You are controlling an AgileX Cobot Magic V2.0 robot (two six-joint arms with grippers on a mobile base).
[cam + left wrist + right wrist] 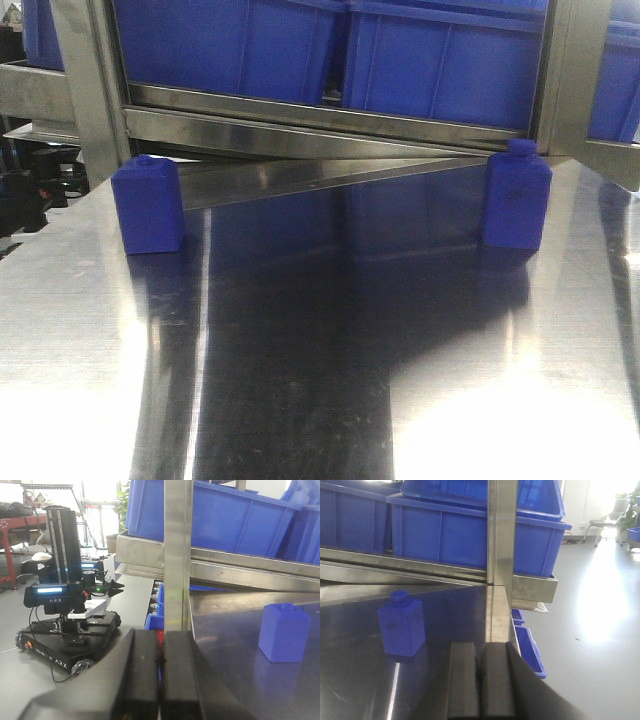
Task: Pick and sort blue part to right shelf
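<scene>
1. Right blue part (516, 195): small bottle-shaped block with a cap stub, upright on the steel table (320, 380). It sits just in front of the front bar (330, 128) of the right shelf (568, 70), near the bar's right end, and nothing grips it.
2. Left blue part (148, 205): same form, upright, just in front of the bar's left end and well apart from item 1.
3. Blue tubs (440, 60): several in view, seated above and behind the bar.
4. Left gripper (161, 636): pads pressed together with nothing between them; on the table side of the bar, with item 2 ahead and to its right.
5. Right gripper (481, 649): pads likewise together and empty, with item 1 ahead and to its left.
6. Step in hand (a judgement): the pick has not yet begun and both parts are unsorted. The next move calls for spreading 1 pair of jaws, advancing to a part, closing across its flat sides, then lifting it over the bar toward a tub.
7. Black wheeled robot (75, 610): on the floor beyond the bar's left end.
</scene>
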